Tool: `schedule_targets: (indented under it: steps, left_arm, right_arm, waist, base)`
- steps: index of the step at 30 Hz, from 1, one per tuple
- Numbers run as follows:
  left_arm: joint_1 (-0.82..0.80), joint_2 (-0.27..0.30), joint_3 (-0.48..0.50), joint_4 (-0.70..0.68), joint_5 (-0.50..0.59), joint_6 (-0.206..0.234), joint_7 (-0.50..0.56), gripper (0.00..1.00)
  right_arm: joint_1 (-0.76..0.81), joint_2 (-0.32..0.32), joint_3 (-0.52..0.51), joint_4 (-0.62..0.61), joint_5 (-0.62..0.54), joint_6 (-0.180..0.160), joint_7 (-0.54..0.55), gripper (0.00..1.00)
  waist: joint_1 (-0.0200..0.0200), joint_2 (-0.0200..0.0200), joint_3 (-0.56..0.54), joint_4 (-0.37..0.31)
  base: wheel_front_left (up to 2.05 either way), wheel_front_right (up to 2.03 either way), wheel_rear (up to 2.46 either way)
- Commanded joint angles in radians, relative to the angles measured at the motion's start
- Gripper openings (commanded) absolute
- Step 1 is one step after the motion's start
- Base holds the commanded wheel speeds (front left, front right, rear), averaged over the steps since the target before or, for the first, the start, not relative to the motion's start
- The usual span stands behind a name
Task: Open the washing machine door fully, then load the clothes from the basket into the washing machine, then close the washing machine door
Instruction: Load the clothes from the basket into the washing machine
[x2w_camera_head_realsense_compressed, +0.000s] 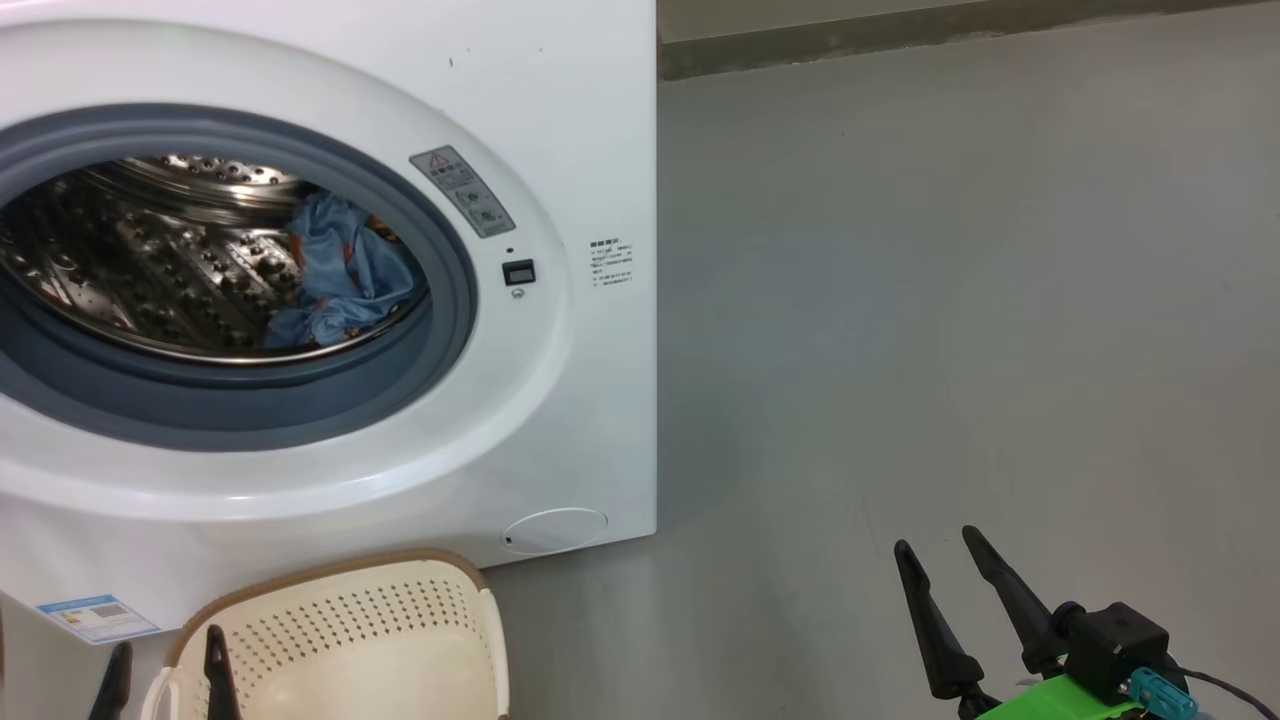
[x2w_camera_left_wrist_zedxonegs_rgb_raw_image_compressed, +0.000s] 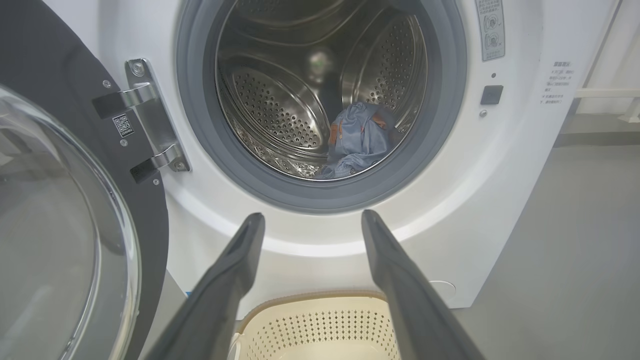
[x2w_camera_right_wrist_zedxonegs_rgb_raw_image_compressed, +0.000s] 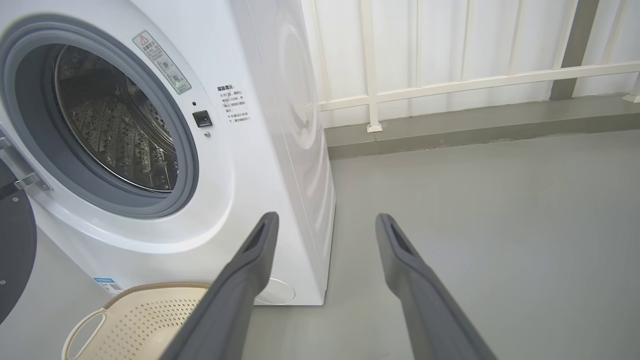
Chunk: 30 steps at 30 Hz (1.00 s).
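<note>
Judging loading done, we see the washing machine (x2w_camera_head_realsense_compressed: 570, 400) needing its door (x2w_camera_left_wrist_zedxonegs_rgb_raw_image_compressed: 50, 250) pushed shut from its left edge, where it hangs wide. The basket (x2w_camera_head_realsense_compressed: 380, 630) at its foot looks empty; the clothes (x2w_camera_left_wrist_zedxonegs_rgb_raw_image_compressed: 360, 137) lie low at the right of the drum (x2w_camera_left_wrist_zedxonegs_rgb_raw_image_compressed: 280, 110). Left gripper (x2w_camera_left_wrist_zedxonegs_rgb_raw_image_compressed: 312, 216) and right gripper (x2w_camera_right_wrist_zedxonegs_rgb_raw_image_compressed: 325, 217), all 4 fingers (x2w_camera_left_wrist_zedxonegs_rgb_raw_image_compressed: 225, 285) spread, hold nothing.

Glossy washing machine (x2w_camera_head_realsense_compressed: 600, 150), shiny steel drum (x2w_camera_head_realsense_compressed: 150, 260) (clothes (x2w_camera_head_realsense_compressed: 345, 270): soft cloth), matt plastic basket (x2w_camera_head_realsense_compressed: 350, 620).

Bright even daylight, sharp focus, glints inside the washing machine (x2w_camera_left_wrist_zedxonegs_rgb_raw_image_compressed: 280, 110), curved edges.
</note>
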Motion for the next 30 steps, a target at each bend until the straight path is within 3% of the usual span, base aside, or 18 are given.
schedule_targets:
  steps: [1, 30]
  left_arm:
    - [-0.008, 0.006, 0.037, -0.015, 0.004, 0.003, -0.006, 1.00]
    - [-0.012, -0.029, 0.023, 0.036, 0.013, -0.013, -0.006, 1.00]
  right_arm:
    - [-0.017, -0.006, 0.023, -0.027, -0.014, 0.010, -0.002, 1.00]
    - [-0.024, -0.014, 0.051, -0.013, -0.007, 0.010, 0.012, 1.00]
  waist:
    - [0.0000, 0.0000, -0.002, 0.003]
    - [0.0000, 0.0000, -0.041, 0.034]
  base:
    - [0.00, 0.00, 0.00]
    - [0.00, 0.00, 0.00]
